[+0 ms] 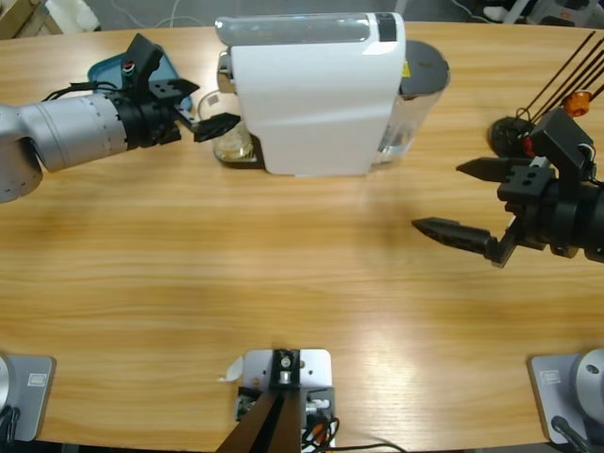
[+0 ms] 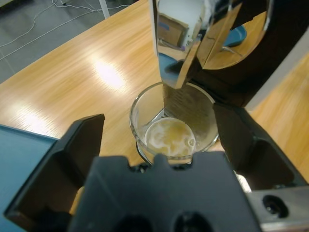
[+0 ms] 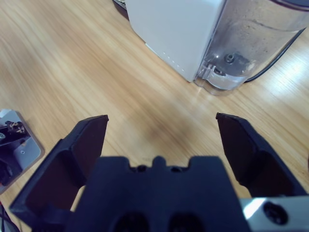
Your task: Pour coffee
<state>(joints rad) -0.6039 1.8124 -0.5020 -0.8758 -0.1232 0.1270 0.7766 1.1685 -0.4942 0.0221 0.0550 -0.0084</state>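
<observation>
A small clear glass tumbler (image 2: 145, 108) stands on the drip tray under the chrome spout (image 2: 193, 34) of the white coffee machine (image 1: 316, 94). A shallow pool of pale amber coffee (image 2: 169, 137) lies in its bottom. My left gripper (image 2: 159, 116) is open, one jaw on each side of the tumbler; the right-hand jaw is close to the glass and the other stands apart. From above, the left gripper (image 1: 209, 106) reaches in from the left to the tumbler (image 1: 231, 143). My right gripper (image 1: 441, 196) hangs open and empty over bare table at the right, also seen as the right gripper (image 3: 161, 120).
A blue tray (image 1: 113, 68) lies behind the left arm. The machine's clear water tank (image 3: 236, 53) sits at its right end. A black stand with thin rods (image 1: 528, 118) is at the far right edge. Bare wooden table (image 1: 283, 264) spreads in front of the machine.
</observation>
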